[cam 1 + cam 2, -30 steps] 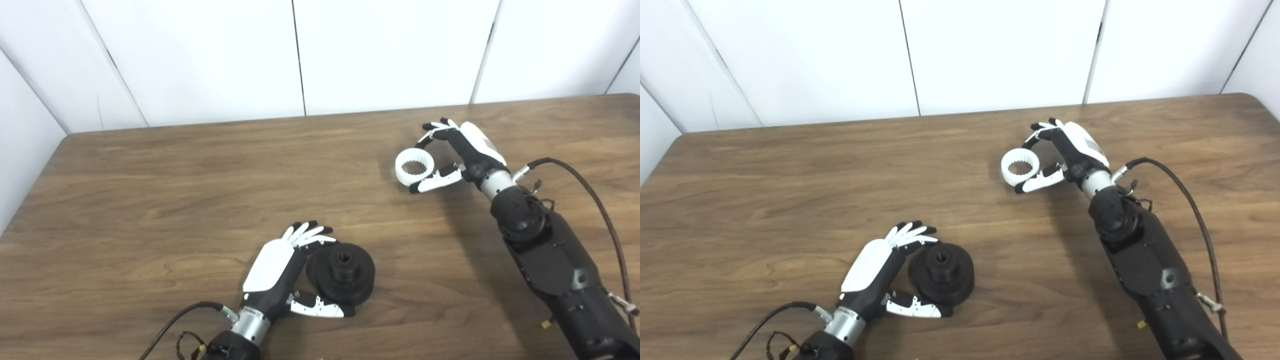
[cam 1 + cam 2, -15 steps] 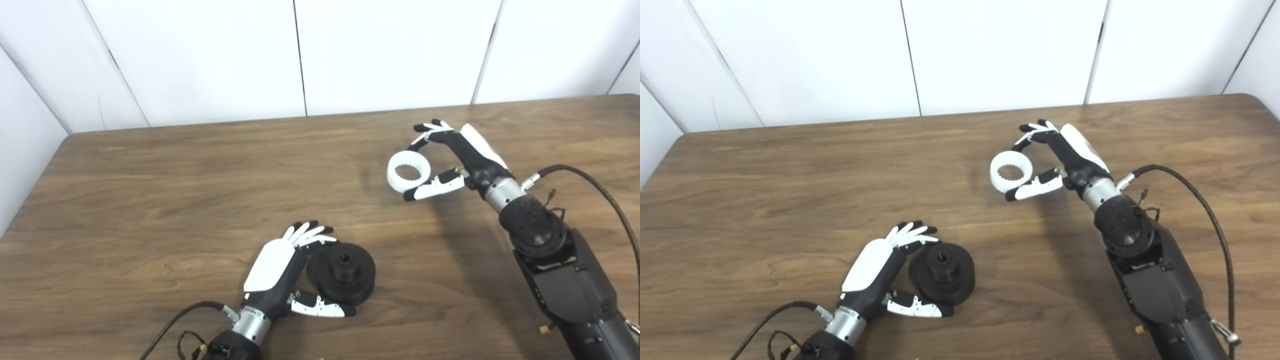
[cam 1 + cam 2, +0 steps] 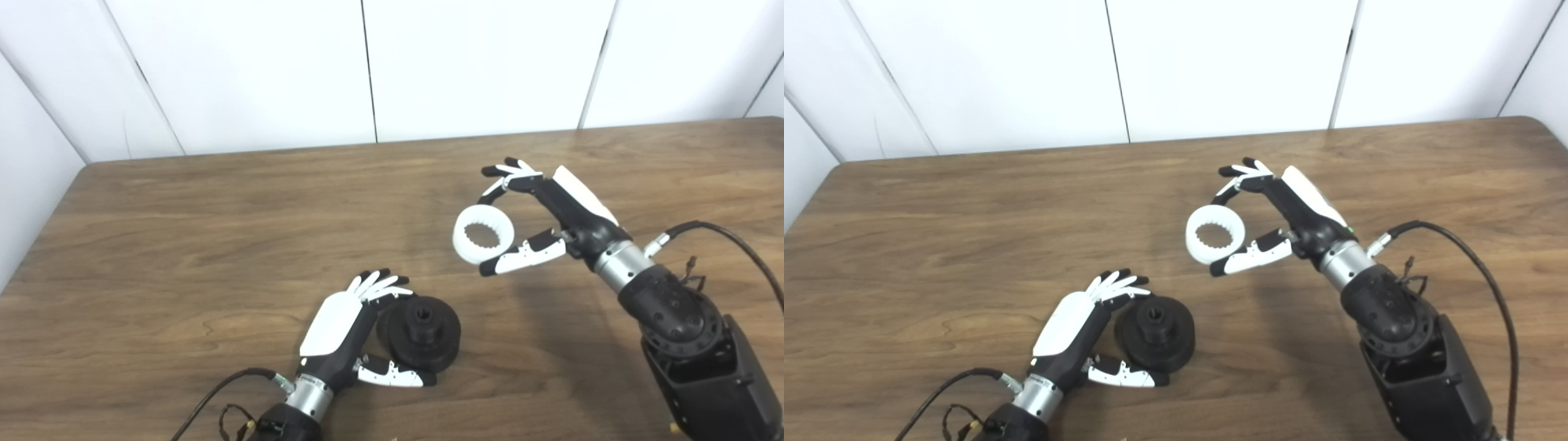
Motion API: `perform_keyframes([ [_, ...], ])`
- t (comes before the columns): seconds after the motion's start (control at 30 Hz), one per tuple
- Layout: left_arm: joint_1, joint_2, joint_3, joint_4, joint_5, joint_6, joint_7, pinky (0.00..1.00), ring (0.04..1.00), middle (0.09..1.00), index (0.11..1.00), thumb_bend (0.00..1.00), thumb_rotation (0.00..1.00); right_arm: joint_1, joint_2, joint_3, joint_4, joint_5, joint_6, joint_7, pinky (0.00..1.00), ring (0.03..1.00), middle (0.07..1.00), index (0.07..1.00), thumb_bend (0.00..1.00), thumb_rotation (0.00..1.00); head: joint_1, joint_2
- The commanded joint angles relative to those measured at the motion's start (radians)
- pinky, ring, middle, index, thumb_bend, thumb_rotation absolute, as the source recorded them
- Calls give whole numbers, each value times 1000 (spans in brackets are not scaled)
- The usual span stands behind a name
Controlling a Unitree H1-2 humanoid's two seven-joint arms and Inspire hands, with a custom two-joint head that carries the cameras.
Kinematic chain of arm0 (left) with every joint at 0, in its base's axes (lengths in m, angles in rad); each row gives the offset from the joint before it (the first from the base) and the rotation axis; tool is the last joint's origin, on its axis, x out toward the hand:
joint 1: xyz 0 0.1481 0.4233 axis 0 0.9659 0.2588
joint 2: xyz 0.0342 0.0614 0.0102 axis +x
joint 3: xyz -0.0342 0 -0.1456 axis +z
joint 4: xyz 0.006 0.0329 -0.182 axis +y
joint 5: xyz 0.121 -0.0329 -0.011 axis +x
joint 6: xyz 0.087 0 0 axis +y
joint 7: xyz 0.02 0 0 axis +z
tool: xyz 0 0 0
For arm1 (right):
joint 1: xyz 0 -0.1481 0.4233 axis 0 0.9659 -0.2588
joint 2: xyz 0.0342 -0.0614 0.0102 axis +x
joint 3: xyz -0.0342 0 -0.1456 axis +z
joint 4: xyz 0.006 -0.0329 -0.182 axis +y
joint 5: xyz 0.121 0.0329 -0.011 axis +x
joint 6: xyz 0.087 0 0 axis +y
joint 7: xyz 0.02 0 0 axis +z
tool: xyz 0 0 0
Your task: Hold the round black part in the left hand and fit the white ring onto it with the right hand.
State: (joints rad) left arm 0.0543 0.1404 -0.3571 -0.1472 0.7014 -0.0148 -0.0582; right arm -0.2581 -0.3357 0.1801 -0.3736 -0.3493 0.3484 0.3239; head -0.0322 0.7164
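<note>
White ring (image 3: 483,242) pinched in right robot hand (image 3: 554,211), above table (image 3: 184,245).

Premises: a robot test bench or lab. Evidence: one bare wood-grain table (image 3: 184,245) set against plain white wall panels (image 3: 478,61) with dark seams; robot arms with exposed cables (image 3: 1458,245) along them. No household or shop furnishings appear in view.
</note>
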Motion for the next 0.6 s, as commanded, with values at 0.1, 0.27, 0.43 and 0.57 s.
perform_keyframes([
  [0.1,-3,0,-3,41,6,27,-14,1000,964,884,681,914,314,-4,3,13,-113,8,24,27,979,1000,894,492,523,159,2,3],
  [0.27,-4,0,-5,41,16,27,-11,1000,961,884,681,918,321,9,1,37,-134,-3,22,38,968,1000,895,492,522,158,2,4],
  [0.43,-3,-2,-5,39,15,32,-14,1000,960,885,679,918,324,22,13,67,-140,-7,20,46,968,1000,896,491,523,157,7,7],
  [0.57,-2,-2,-4,39,9,29,-14,1000,964,885,679,916,322,25,22,84,-136,-10,17,46,969,1000,896,492,523,157,8,10],
])
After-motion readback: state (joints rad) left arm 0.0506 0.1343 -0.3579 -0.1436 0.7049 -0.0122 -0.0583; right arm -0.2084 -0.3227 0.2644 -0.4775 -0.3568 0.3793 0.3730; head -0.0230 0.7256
